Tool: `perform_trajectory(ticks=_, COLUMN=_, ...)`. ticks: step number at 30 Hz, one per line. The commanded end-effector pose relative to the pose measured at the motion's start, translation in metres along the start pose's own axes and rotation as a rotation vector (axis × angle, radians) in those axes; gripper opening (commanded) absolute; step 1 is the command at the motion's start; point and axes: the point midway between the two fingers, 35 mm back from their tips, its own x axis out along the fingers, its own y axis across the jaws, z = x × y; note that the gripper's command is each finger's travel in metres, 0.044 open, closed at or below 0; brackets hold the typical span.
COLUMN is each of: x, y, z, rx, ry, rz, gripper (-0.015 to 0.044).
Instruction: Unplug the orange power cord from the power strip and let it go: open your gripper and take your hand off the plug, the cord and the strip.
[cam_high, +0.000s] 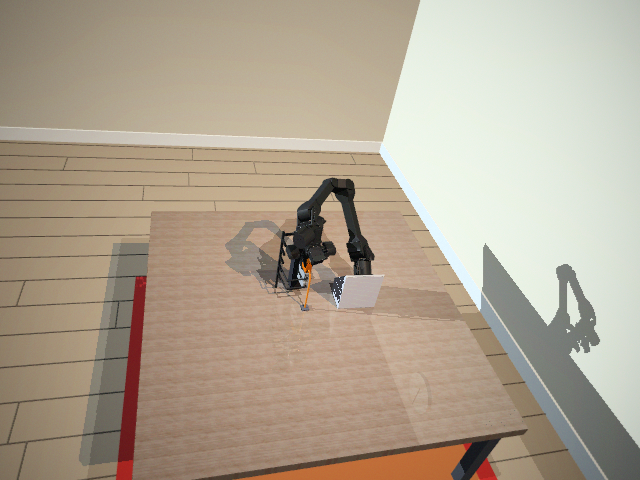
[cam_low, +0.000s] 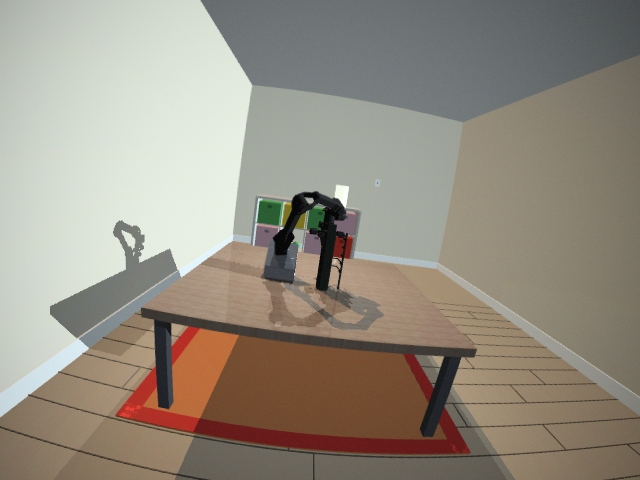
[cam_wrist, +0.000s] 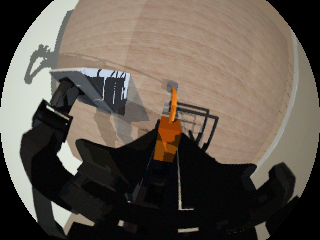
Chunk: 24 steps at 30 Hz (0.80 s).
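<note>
Item: orange plug (cam_wrist: 167, 140), held between my fingers; my gripper (cam_wrist: 168, 134) is clamped on it, jaws standing narrow against its sides. In the wrist view the plug sits at the centre of my dark frame, its orange body pointing up and away from me.

Item: orange power cord (cam_high: 307, 286). It runs from my grip down in a straight thin line to a small grey end piece (cam_high: 305, 307) lying on the table (cam_high: 310, 372). In the wrist view the same cord (cam_wrist: 174, 102) rises from the plug toward that grey piece.

Item: power strip. I cannot tell it apart from my own dark parts in any view.

Item: black wire rack (cam_high: 285, 263), upright, just beside my gripper on the side away from my base; in the exterior view it stands behind my lowered forearm (cam_low: 338, 263).

Item: white slab with a checkered face (cam_high: 359, 290), standing on the table near my base, close to the cord but apart from it.

Item: table, wood-grained, dark legs, standing over an orange rug with a red border (cam_low: 289, 439).
</note>
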Motion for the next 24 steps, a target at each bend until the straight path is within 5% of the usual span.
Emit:
perform_trajectory(ticks=1, x=0.0, y=0.0, z=0.0, rx=0.002, ry=0.001, rz=-0.002, gripper=0.0)
perform_trajectory(ticks=24, x=-0.002, y=-0.003, z=0.035, rx=0.0, ry=-0.003, rz=-0.004, gripper=0.0)
